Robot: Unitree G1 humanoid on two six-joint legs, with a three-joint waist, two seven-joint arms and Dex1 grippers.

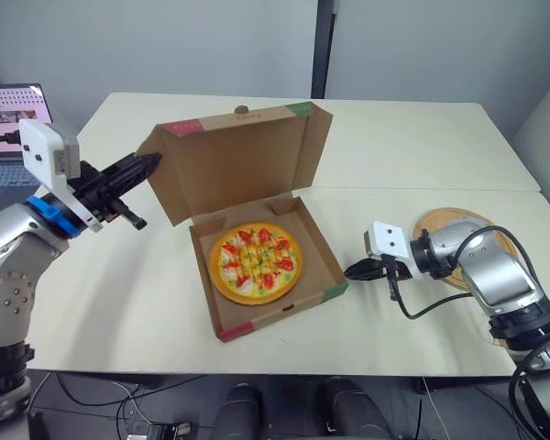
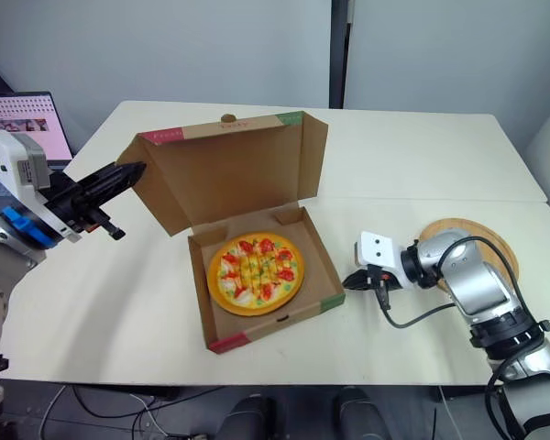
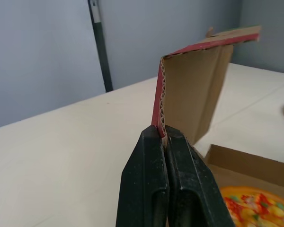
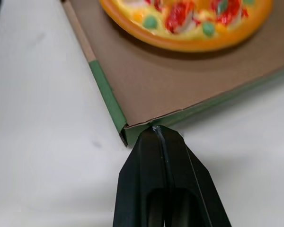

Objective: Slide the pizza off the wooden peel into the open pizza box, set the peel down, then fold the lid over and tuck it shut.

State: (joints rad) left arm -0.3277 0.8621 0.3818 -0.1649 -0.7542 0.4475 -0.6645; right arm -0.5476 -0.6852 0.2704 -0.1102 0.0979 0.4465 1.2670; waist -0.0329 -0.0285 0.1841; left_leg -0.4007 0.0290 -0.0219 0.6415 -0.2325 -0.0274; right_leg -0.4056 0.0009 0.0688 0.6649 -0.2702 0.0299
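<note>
The pizza lies flat inside the box, which sits open near the middle of the table. I judge the sliding step done. The peel lies on the table to the right of the box, well apart from it and partly under my right arm. It looks set down.

The lid stands about upright from the far edge of the box, not yet folded.

My left gripper is clenched on the lid's upper left corner. The wrist view shows the cardboard edge pinched between the two black fingers. I read this hold as the start of leading the lid over and down toward the near side.

My right gripper has its fingers pressed together with nothing between them. Its tip touches the box's near right corner, by the green strip. I judge this is there to brace the box so it does not slide while the lid comes over.

The left arm reaches in from the left, raised above the table, with the forearm pointing right. The right arm is bent and low, its forearm pointing left from over the peel.

A laptop sits at the far left.
</note>
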